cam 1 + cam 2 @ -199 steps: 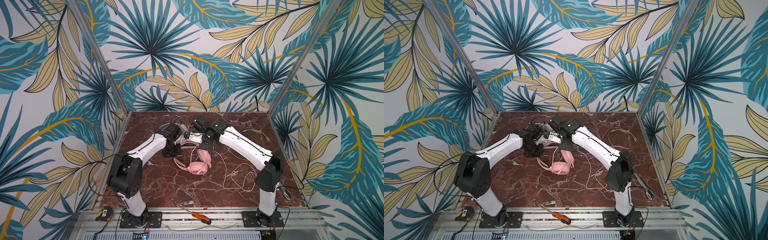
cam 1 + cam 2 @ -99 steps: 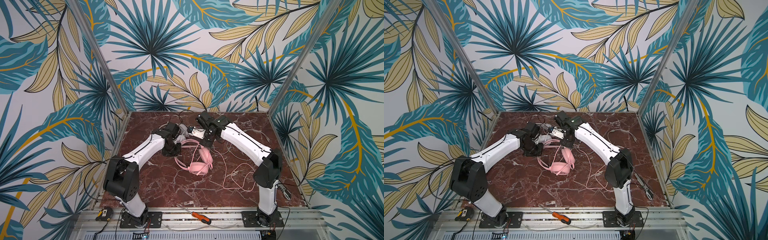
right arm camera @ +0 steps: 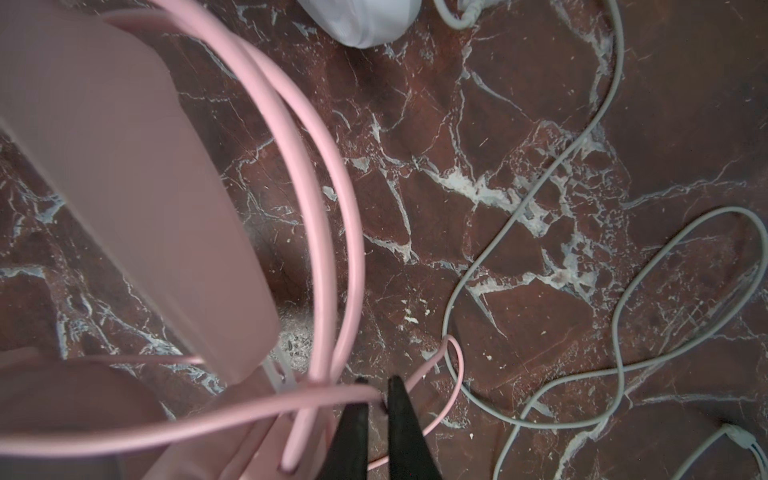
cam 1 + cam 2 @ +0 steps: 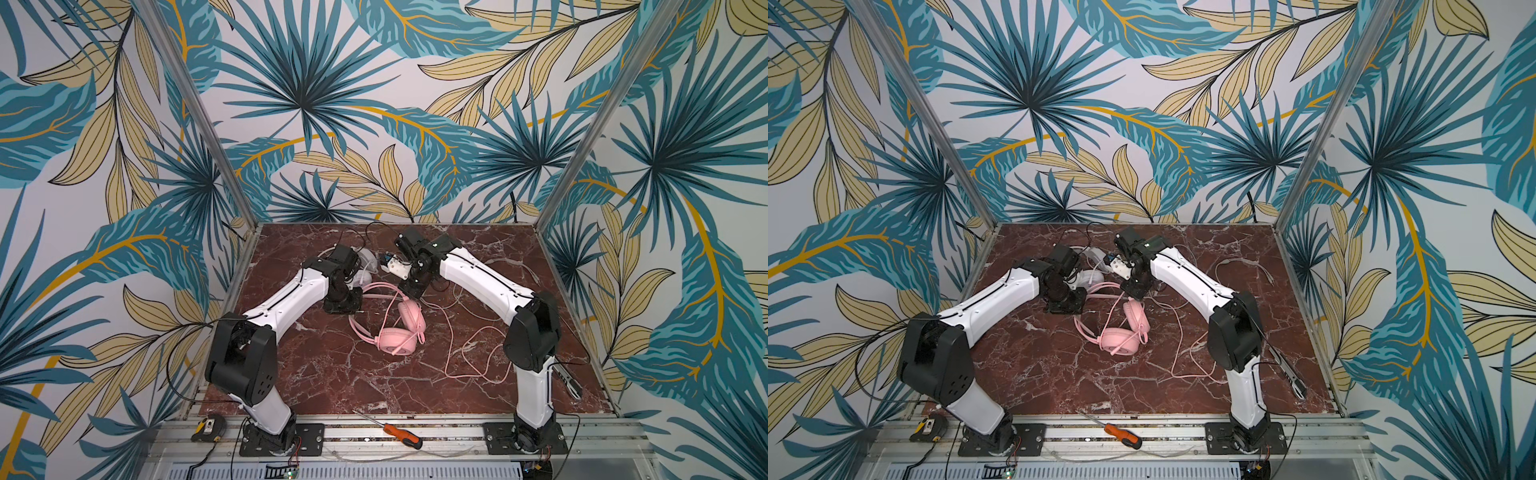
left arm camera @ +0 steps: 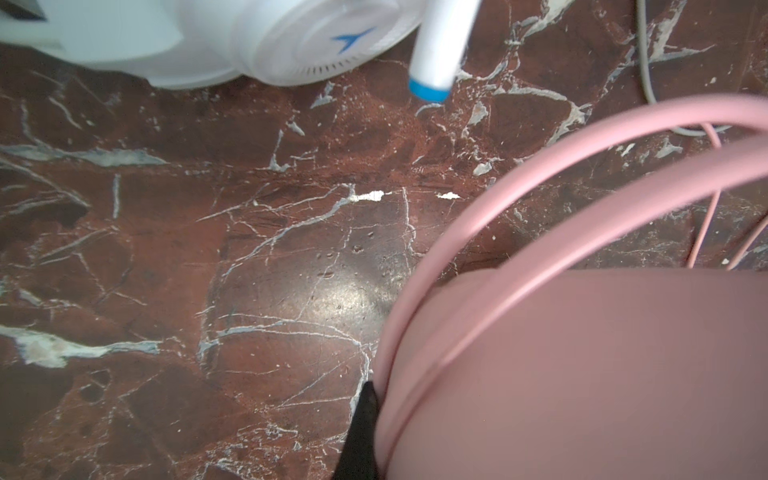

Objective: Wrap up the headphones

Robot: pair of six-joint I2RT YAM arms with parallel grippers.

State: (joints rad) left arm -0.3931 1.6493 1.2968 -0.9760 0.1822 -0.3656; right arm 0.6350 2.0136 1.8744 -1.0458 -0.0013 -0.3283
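The pink headphones (image 4: 397, 343) lie mid-table with their headband pointing toward the back. My left gripper (image 4: 344, 306) is shut on the headband's left side. In the left wrist view only one black finger (image 5: 360, 432) shows, pressed against the pink band (image 5: 582, 374). My right gripper (image 4: 411, 291) is at the band's right side. In the right wrist view its jaws (image 3: 378, 384) stand almost together, with the pink cable (image 3: 208, 424) running into the narrow gap. The white headphones (image 4: 1092, 276) lie behind the left gripper. Their earcup (image 5: 316, 37) and blue-tipped mic (image 5: 436, 45) are close by.
Loose pink cable (image 4: 473, 357) loops toward the right arm's base. Grey-white cable (image 3: 540, 187) snakes over the marble to the right, with more of it (image 4: 1246, 264) further back. An orange screwdriver (image 4: 401, 434) and a tape measure (image 4: 205, 428) lie on the front rail. A dark tool (image 4: 567, 380) lies at the right edge.
The right wrist has shifted slightly above the pink headband. The left arm and both headphones stay almost where they were.
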